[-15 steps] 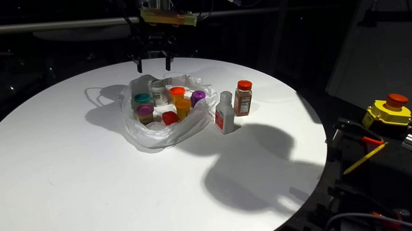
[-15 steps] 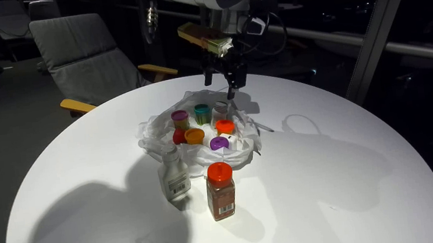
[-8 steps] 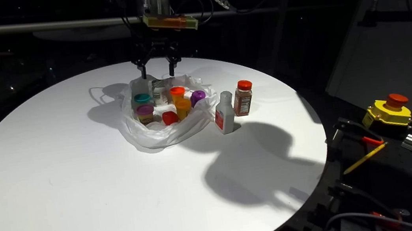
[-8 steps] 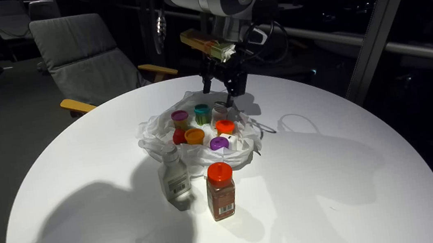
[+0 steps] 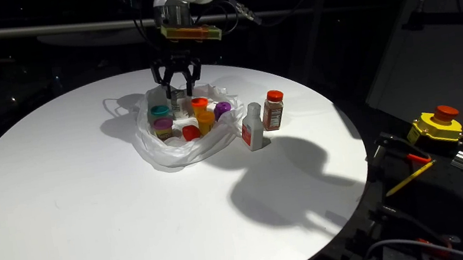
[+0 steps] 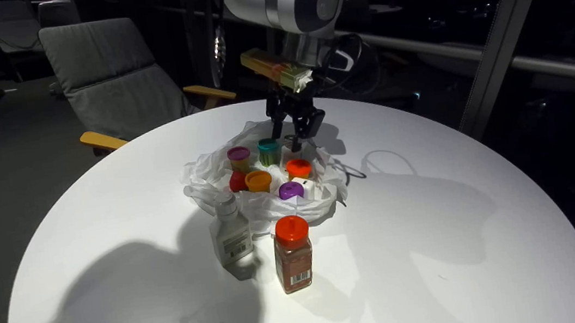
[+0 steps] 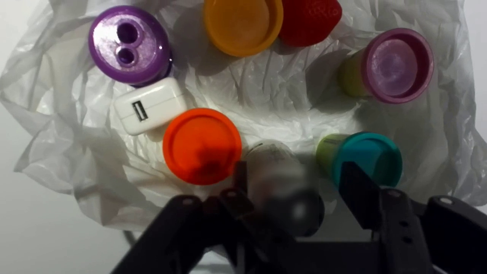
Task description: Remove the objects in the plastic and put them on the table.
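The gripper (image 5: 179, 95) hangs low over the crumpled plastic bag (image 5: 181, 155) on the table (image 5: 91, 220), its jaws apart to either side of an upright, dark-topped white bottle (image 5: 179, 109), a gap showing in the wrist view between it and the jaw by the teal-lidded jar (image 7: 371, 148). The bag also holds a purple-lidded jar (image 7: 397, 64), an orange-lidded jar (image 7: 243, 23), a red-orange-lidded jar (image 7: 201, 146), a red strawberry-shaped piece (image 7: 310, 21), a two-holed purple piece (image 7: 131, 45) and a slotted white block (image 7: 154, 106). Outside it, near each other, stand a red-labelled bottle (image 5: 253, 129) and a red-capped jar (image 5: 273, 113), the bottle nearer the bag.
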Controlling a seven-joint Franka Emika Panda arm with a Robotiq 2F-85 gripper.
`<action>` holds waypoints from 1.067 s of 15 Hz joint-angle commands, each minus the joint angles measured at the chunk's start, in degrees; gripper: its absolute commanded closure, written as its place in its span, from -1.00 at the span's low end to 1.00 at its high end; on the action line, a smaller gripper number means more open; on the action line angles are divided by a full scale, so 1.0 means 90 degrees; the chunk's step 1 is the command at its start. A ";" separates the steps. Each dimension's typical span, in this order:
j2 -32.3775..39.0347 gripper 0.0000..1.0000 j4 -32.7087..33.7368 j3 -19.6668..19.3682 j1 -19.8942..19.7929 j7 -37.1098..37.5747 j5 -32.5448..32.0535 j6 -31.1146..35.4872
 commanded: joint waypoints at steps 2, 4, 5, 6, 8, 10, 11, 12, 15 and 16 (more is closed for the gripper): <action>0.0348 0.47 0.0579 0.0074 -0.0021 -0.0076 0.0149 -0.0279; 0.0326 0.78 0.0575 0.0033 0.0015 -0.0036 0.0087 -0.0273; 0.0227 0.91 0.0476 0.0017 0.0033 0.0014 0.0081 -0.0253; 0.0120 1.00 0.0367 -0.0024 0.0067 0.0065 0.0042 -0.0222; -0.0125 1.00 0.0100 -0.0094 0.0135 0.0153 -0.0021 -0.0136; -0.0274 1.00 -0.0053 -0.0154 0.0191 0.0179 -0.0072 -0.0136; -0.0271 0.48 -0.0051 -0.0165 0.0210 0.0176 -0.0080 -0.0170; -0.0260 0.46 -0.0044 -0.0175 0.0237 0.0175 -0.0100 -0.0163; -0.0171 0.05 0.0024 -0.0170 0.0319 0.0177 -0.0118 -0.0210; -0.0127 -0.13 0.0065 -0.0177 0.0354 0.0184 -0.0137 -0.0229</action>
